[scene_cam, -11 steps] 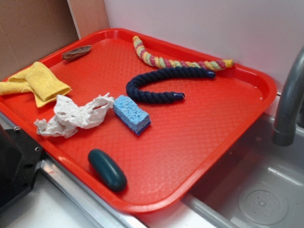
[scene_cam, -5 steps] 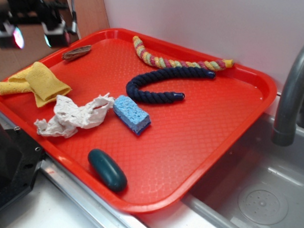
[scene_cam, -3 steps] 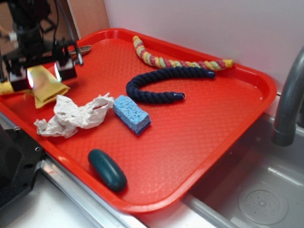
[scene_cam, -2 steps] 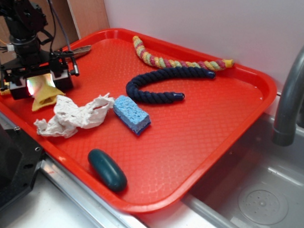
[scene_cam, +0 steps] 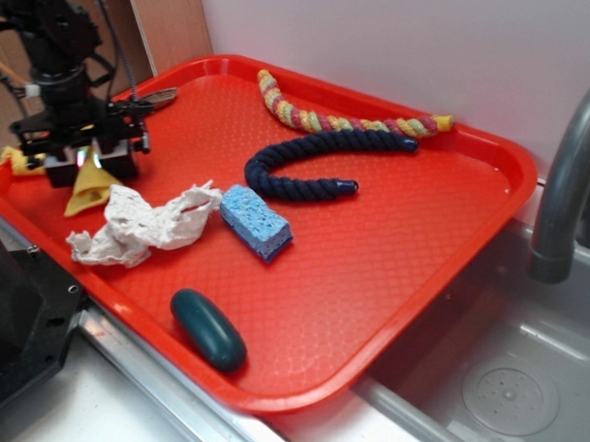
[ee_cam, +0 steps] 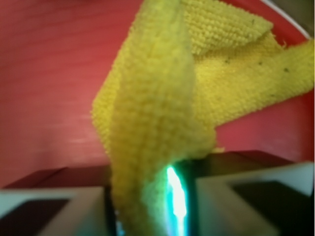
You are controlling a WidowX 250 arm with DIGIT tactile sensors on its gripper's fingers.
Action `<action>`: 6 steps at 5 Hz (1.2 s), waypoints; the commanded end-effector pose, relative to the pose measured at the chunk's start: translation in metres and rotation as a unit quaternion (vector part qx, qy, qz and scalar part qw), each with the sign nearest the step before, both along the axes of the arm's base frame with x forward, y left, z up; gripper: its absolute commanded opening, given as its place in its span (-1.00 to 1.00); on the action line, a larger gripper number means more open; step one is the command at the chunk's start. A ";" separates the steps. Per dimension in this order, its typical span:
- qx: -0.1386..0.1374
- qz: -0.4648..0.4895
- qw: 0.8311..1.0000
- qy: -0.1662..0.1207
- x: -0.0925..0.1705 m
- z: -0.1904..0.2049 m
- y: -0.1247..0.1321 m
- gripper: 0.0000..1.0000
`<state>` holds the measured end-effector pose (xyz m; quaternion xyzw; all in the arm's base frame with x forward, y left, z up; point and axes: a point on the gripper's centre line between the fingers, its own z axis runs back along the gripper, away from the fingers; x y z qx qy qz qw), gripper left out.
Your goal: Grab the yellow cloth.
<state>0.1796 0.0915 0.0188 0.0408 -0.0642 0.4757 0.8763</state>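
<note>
Hand [scene_cam: 82, 157] sits at the left end of the red tray [scene_cam: 390, 273], low over the tray floor, clenched on the yellow cloth [scene_cam: 86, 187]. In the wrist view a thick fold of the cloth [ee_cam: 157, 123] runs down between the 2 fingers [ee_cam: 54, 211], which close on it from both sides; the rest of the cloth spreads out on the tray beyond the fold. In the exterior view a yellow corner hangs out just under the hand, and a small yellow tip shows at the tray's left rim — most of the cloth is hidden by the hand.

Around it:
- white crumpled rag [scene_cam: 145, 225] — just right of and nearer than the cloth, close to the yellow corner; cannot tell whether they touch.
- blue sponge [scene_cam: 256, 221] touching the rag's right edge.
- dark green oval bar [scene_cam: 208, 328] near the tray's front rim, well apart from the hand.
- dark blue rope [scene_cam: 316, 164], curved, mid-tray.
- braided yellow-red-green rope [scene_cam: 347, 116] along the far rim.
- small brown object [scene_cam: 156, 98] at the far left corner, just behind the hand.

Grey faucet [scene_cam: 568, 182] and sink [scene_cam: 503, 383] to the right of the tray.
</note>
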 end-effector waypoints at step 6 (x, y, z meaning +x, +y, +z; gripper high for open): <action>0.000 -0.491 0.865 -0.097 -0.012 0.256 -0.145 -1.00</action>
